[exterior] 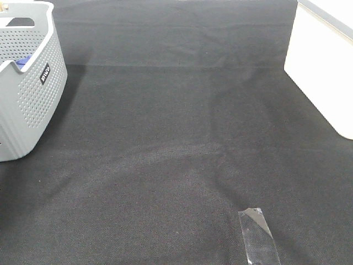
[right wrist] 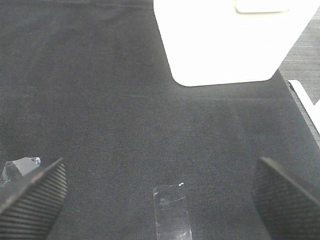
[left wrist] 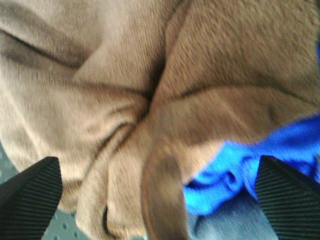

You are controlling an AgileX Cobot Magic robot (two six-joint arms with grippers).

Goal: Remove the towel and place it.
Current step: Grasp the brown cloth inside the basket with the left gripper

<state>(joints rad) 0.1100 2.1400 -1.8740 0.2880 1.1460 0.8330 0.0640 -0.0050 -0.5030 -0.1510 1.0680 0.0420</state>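
Observation:
The brown towel (left wrist: pixel 150 85) fills the left wrist view, crumpled in folds, with a blue cloth (left wrist: pixel 235 165) and a pale denim-like fabric beside it. My left gripper (left wrist: pixel 160 200) is open right above the towel, one finger on each side of a fold; it touches nothing that I can see. In the exterior high view the towel is hidden; only the grey basket (exterior: pixel 27 94) with a bit of blue (exterior: pixel 22 62) inside shows, and neither gripper appears. My right gripper (right wrist: pixel 160 200) is open and empty above the black mat.
A white box (exterior: pixel 322 61) stands at the right edge of the black mat (exterior: pixel 176 143); it also shows in the right wrist view (right wrist: pixel 225 40). A strip of clear tape (exterior: pixel 258 234) lies on the mat near the front, also below the right gripper (right wrist: pixel 172 212).

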